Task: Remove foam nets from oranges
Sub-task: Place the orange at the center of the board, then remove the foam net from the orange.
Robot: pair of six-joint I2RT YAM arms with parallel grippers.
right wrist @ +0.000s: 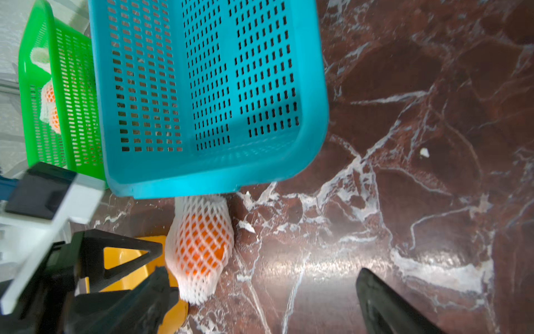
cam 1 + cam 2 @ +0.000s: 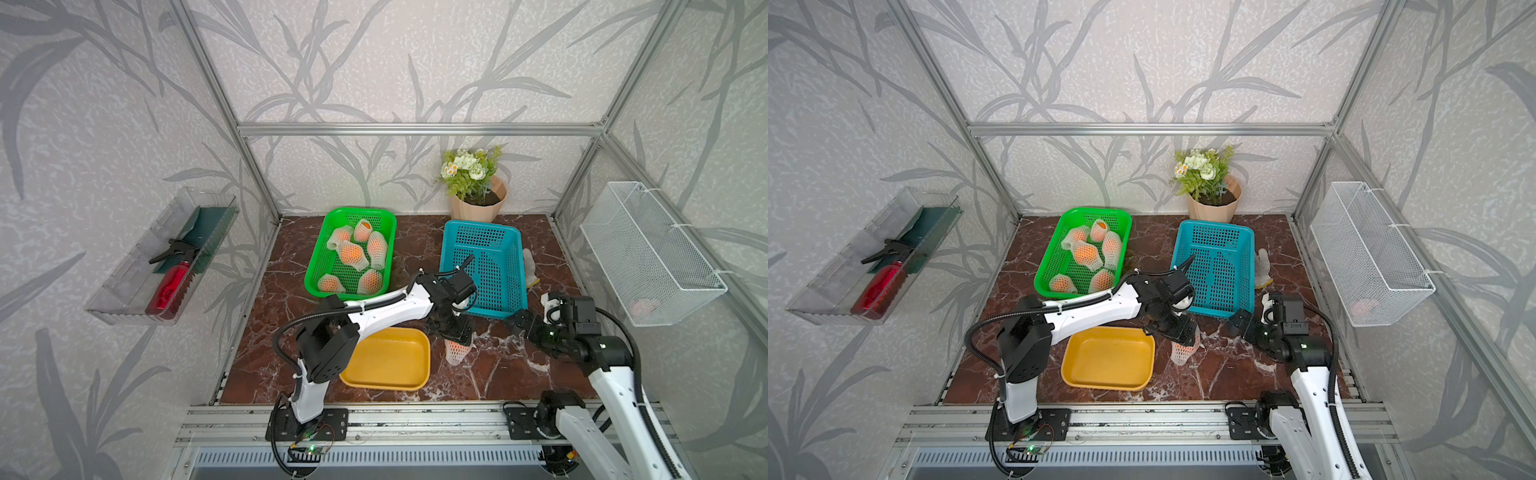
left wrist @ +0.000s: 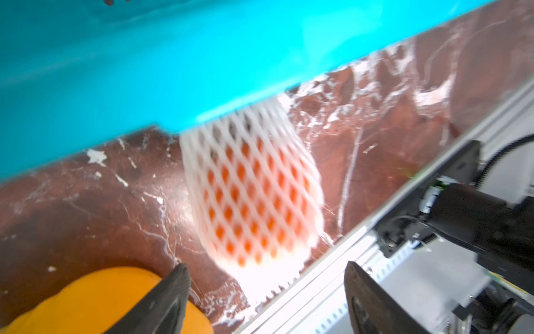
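One orange (image 1: pixel 202 245), wrapped in a white foam net (image 1: pixel 199 204), lies on the marble table between the yellow tray and the blue basket's front edge; in both top views it shows under my left arm (image 2: pixel 457 353) (image 2: pixel 1183 353). My left gripper (image 2: pixel 451 332) (image 3: pixel 264 266) hovers right over it, open, with the blurred net (image 3: pixel 251 185) just beyond the spread fingertips. My right gripper (image 2: pixel 517 322) (image 1: pixel 263 271) stands open to the right of it, holding nothing. Several more netted oranges (image 2: pixel 351 253) lie in the green basket (image 2: pixel 328 220).
An empty blue basket (image 2: pixel 484 226) sits at the back right, with a glove (image 2: pixel 530 266) beside it. A yellow tray (image 2: pixel 386 357) lies in front under my left arm. A flower pot (image 2: pixel 478 203) stands at the back. A white wire basket (image 2: pixel 652 253) hangs on the right wall.
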